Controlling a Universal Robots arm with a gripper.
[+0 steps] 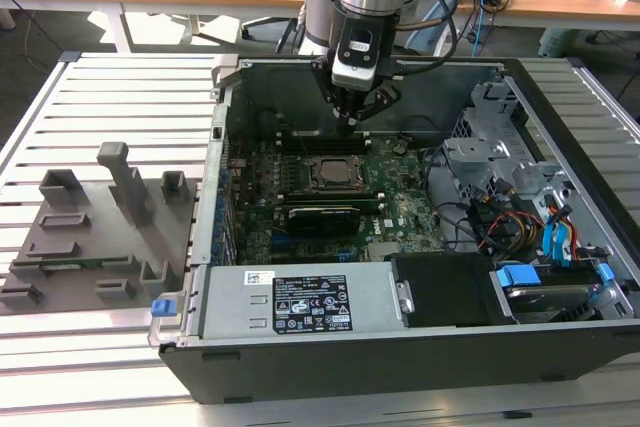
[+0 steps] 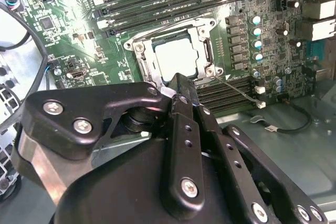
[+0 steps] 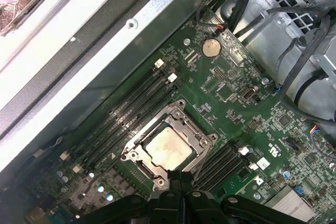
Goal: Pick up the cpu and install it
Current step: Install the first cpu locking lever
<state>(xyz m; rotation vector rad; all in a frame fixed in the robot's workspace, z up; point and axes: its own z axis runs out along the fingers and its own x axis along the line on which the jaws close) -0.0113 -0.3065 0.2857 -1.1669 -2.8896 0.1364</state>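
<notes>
The cpu (image 1: 331, 173) is a silver-grey square lying flat inside the black socket frame (image 1: 306, 161) on the green motherboard, within the open computer case. Both wrist views show the cpu (image 2: 176, 56) (image 3: 167, 148) seated in the metal socket frame (image 2: 202, 36) (image 3: 174, 110). My gripper (image 1: 352, 117) hangs above the board, a little behind the socket toward the case's back wall. Its black fingers (image 2: 176, 85) (image 3: 181, 174) are shut together with nothing between them, their tips clear of the chip.
Grey plastic fixture blocks (image 1: 100, 227) stand on the slatted table at the exterior view's left. Inside the case sit a power supply (image 1: 300, 302) at the front, a drive cage (image 1: 500, 147) with cables at the right, and memory slots (image 3: 131, 103) beside the socket.
</notes>
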